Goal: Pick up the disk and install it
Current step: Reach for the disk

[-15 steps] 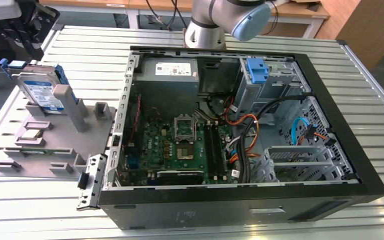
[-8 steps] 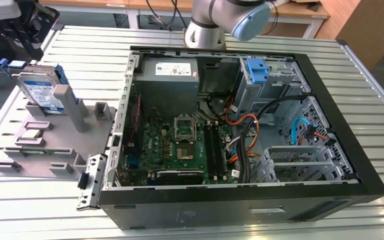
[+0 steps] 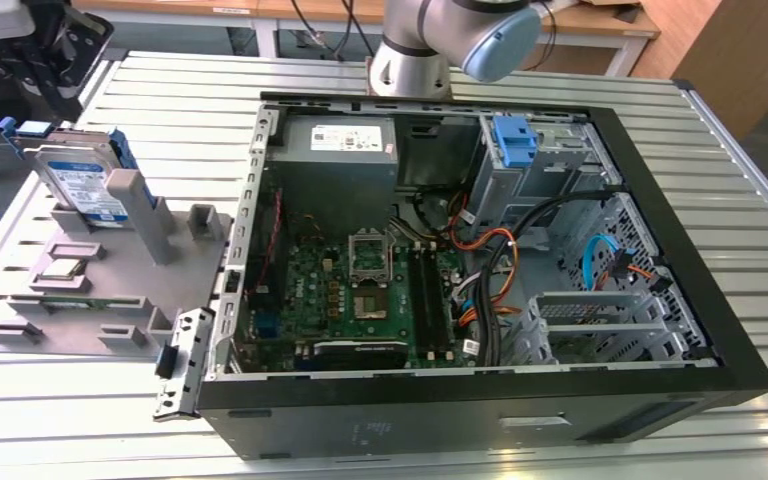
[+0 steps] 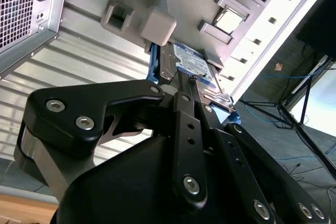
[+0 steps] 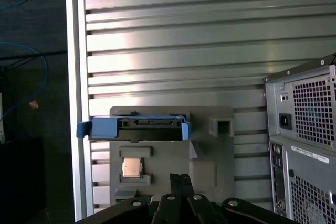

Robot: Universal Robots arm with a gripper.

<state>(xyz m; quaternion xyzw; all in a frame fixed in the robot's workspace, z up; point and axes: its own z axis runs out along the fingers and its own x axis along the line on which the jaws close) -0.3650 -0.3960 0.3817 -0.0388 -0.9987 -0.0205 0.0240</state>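
Pincer (image 4: 190, 88) overlaps disk (image 4: 191, 59) (partly hidden).

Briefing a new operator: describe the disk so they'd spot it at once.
On the exterior view's left, beside the open computer case, sits a grey fixture. At its far corner the disk stands on edge in a slot: silver metal, blue-and-white label, blue rails; the nearby processor chip lies flat.

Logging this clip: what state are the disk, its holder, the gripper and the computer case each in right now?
disk: standing upright in its slot, not gripped, not yet installed.
grey holder: lying flat on the table, carrying the disk.
gripper: shut, empty, clear of the disk.
computer case: lying on its side, side panel off, inside exposed.
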